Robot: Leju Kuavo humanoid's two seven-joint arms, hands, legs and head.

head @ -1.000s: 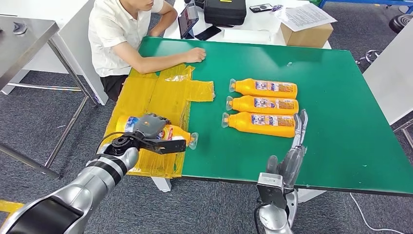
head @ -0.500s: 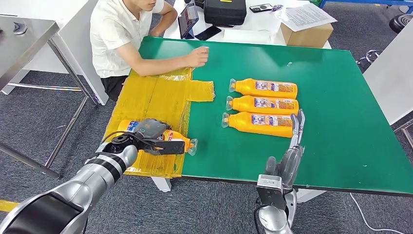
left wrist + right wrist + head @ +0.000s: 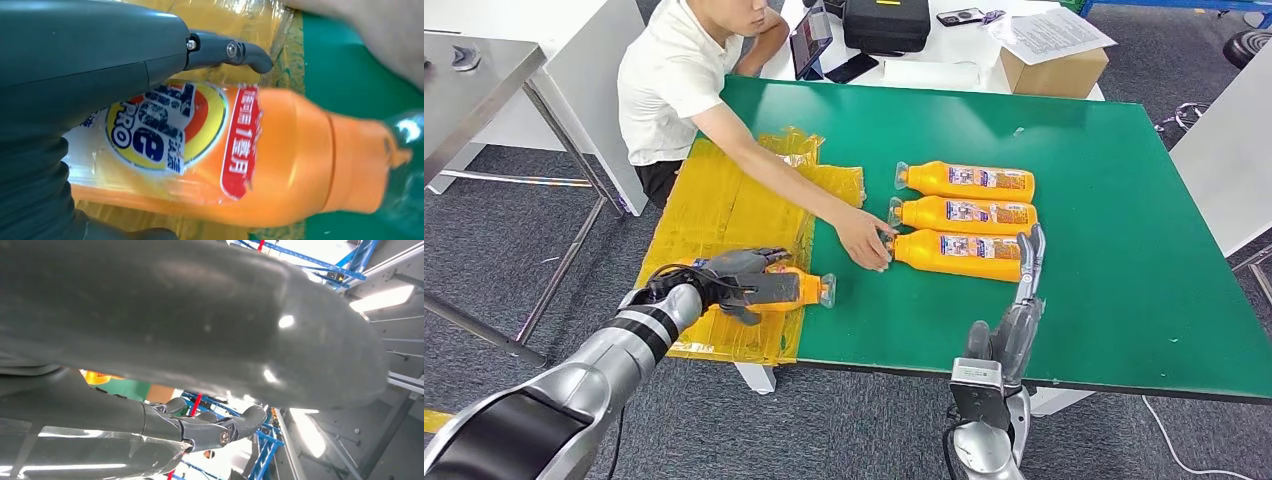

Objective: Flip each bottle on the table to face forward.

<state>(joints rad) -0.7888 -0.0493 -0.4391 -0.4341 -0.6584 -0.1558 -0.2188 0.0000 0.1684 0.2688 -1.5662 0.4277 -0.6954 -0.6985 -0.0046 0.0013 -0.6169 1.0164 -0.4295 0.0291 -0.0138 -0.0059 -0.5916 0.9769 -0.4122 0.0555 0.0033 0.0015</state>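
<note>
The person's hand (image 3: 865, 243), which a second ago rested at the far edge of the counter (image 3: 1124, 290), has reached across and now touches the cap end of the nearest orange bottle in the row (image 3: 964, 254). The left hand (image 3: 742, 283) has turned the orange detergent bottle (image 3: 799, 290) it grips, covering it so the blue end barely shows in the head view, and has carried it slightly nearer the counter's front edge. The right hand (image 3: 1027, 290) has barely moved.

The surface (image 3: 1124, 180) is matt green, smooth. At left centre, a yellow plastic sheet (image 3: 724, 200) lies crinkled and glossy. The orange bottles (image 3: 969, 181) look like smooth plastic with glossy printed labels. The left arm (image 3: 614, 355) is shiny silver metal.
</note>
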